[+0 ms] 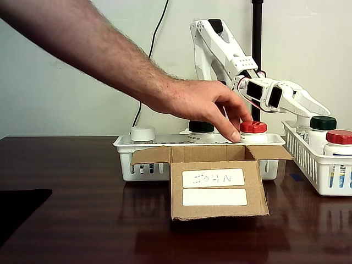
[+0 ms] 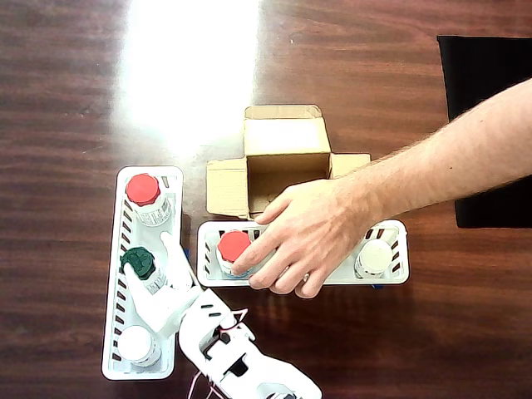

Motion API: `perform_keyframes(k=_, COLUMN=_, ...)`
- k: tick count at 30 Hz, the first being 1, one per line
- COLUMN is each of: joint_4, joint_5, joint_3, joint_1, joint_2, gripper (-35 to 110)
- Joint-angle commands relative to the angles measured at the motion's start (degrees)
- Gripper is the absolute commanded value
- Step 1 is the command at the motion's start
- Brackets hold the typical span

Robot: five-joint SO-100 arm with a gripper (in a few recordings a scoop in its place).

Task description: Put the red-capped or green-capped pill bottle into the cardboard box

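A dark wood-grain worktop carries the scene, with a bright patch of glare across it in the overhead view. Two white slotted baskets sit on it: a long one at the left of the overhead view, and another lying crosswise just beside the first. A white-capped bottle stands in the long basket, another white-capped one in the crosswise basket. A black mat lies near the worktop's edge. Behind, a black cable hangs down the pale wall, and a black pole stands upright.
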Motion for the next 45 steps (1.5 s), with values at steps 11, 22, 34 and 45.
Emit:
perform_keyframes(k=11, joint_4=-3.78, joint_5=-2.2, joint_3=-2.46, joint_1=-0.53, joint_2=-2.64, gripper=61)
perform_keyframes(k=22, joint_4=-8.61, joint_5=-2.72, joint_3=-6.86, joint_1=2.55, joint_2=-12.92, gripper=59)
perform_keyframes(k=34, joint_4=-5.45, joint_5=-3.78, joint_3=-8.17, joint_1=3.25, joint_2=-11.95, gripper=0)
perform_keyframes(k=45, joint_4=8.96, joint_5=-5.89, joint_3=-10.81, joint_1=2.2, joint_2=-0.26, gripper=6)
